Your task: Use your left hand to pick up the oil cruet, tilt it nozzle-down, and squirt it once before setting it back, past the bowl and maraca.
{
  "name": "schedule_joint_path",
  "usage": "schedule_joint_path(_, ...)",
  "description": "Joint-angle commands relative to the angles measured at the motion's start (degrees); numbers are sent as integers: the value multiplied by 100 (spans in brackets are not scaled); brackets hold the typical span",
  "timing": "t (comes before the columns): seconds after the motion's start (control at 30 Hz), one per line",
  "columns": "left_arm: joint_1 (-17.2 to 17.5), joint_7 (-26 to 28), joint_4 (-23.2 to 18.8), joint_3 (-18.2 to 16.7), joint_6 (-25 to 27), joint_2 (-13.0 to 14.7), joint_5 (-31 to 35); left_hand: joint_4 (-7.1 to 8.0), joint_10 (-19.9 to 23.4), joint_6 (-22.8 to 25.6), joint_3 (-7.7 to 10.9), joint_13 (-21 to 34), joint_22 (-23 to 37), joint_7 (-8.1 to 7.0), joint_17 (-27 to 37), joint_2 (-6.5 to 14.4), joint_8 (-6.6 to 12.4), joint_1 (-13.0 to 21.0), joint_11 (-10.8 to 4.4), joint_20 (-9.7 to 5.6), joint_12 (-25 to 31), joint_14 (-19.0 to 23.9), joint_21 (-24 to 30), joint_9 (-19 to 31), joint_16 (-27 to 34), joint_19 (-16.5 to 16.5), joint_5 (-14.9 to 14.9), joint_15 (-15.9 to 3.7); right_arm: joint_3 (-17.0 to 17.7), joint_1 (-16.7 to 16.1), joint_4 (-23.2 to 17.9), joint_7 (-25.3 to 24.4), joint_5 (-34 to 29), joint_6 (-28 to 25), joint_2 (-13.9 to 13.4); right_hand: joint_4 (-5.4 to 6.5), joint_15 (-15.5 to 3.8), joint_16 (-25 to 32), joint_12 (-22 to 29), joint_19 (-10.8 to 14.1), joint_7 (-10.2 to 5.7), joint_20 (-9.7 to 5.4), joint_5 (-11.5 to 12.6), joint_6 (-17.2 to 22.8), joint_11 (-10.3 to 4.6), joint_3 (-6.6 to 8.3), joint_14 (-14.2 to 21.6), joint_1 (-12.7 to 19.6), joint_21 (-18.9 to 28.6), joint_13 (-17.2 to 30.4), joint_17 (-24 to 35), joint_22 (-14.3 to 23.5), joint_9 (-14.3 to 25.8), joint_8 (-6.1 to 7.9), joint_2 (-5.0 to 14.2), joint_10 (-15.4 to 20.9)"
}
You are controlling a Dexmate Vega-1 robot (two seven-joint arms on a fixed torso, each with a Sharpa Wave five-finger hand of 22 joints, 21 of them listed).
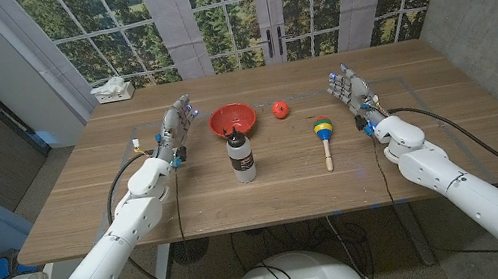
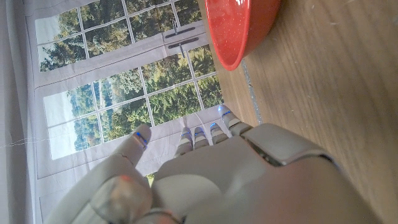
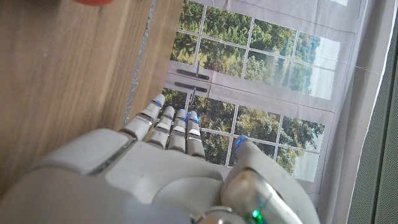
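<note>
Oil cruet: stood upright on the wooden surface, on my side of the red bowl and close to it; white body, dark nozzle on top, nothing touching it.
Red bowl: beyond the cruet; its rim also showed in my left wrist view.
Maraca: lay to the cruet's right, well apart from it, its coloured head away from me.
Small red object: beyond the cruet and to its right, just beside the bowl; too small to name.
My left robot hand: left of the cruet and apart from it, fingers stretched out and apart, holding nothing.
My right robot hand: right of the maraca, far from the cruet, fingers extended, holding nothing.
White tissue box: at the far left corner, well beyond the cruet.
</note>
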Motion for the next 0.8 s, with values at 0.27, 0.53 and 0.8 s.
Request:
schedule_joint_path(0.27, -20, -14, 151, -91, -227, -20, -7, -136, -190, -234, 28, 3, 42, -43, 2, 456, 52, 50, 76, 293, 50, 276, 32, 31, 136, 354, 7, 89, -2, -33, -41, -398, -153, 28, 120, -145, -38, -12, 41, 36, -15, -127, 40, 69, 26, 125, 58, 146, 36, -7, -81, 5, 19, 28, -48, 52)
schedule_joint_path(0.53, -8, 79, 74, -84, -196, 49, 95, -193, -163, -433, -39, 5, 104, -365, 39, 224, 76, -231, -11, 740, 74, 2476, 506, 36, 371, 2324, -32, 74, 10, 4, 88, -378, -144, 111, 170, -203, -15, 1, 49, 54, -17, -99, 29, 87, 30, 134, 86, 174, 38, -15, -104, 5, 19, 25, -65, 77)
schedule_joint_path(0.8, -45, 183, 27, -36, -204, 114, 294, -94, 323, -643, -86, 22, 196, -284, 111, 152, 103, -360, 37, 121, 131, 5641, 1434, 54, 914, 4685, -7, -282, 55, -25, 137, -347, -88, 148, 163, -248, -1, 12, 49, 77, -23, -68, 21, 106, 43, 146, 100, 198, 42, -20, -119, 6, 19, 23, -62, 84)
